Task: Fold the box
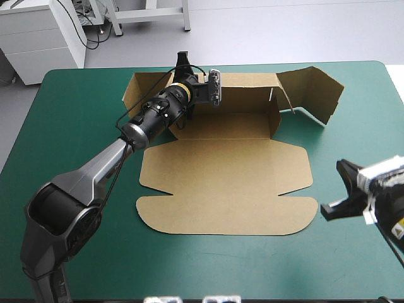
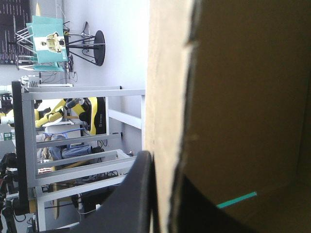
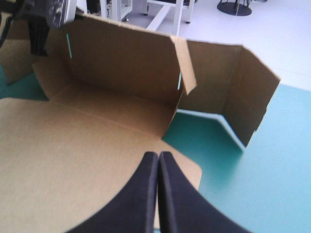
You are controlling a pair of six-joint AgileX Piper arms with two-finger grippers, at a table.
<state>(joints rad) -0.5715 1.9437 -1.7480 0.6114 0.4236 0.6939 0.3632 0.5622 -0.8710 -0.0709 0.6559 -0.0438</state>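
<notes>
The brown box [image 1: 227,183] lies in the middle of the teal-green table with its back wall and side flaps raised and its wide lid flat toward the near edge. My left gripper [image 1: 184,66] is at the top of the back wall near its left end. In the left wrist view the wall's edge [image 2: 165,97] runs between the fingers, so the left gripper [image 2: 164,167] is shut on the box. My right gripper [image 1: 331,189] hovers off the lid's right side. In the right wrist view the right gripper [image 3: 159,155] is shut and holds nothing, over the lid's corner [image 3: 73,160].
The right side flap [image 1: 312,91] stands angled outward near the far right of the table, and the left flap [image 1: 136,88] stands by my left arm. Bare teal-green cover [image 1: 63,126] surrounds the board on all sides.
</notes>
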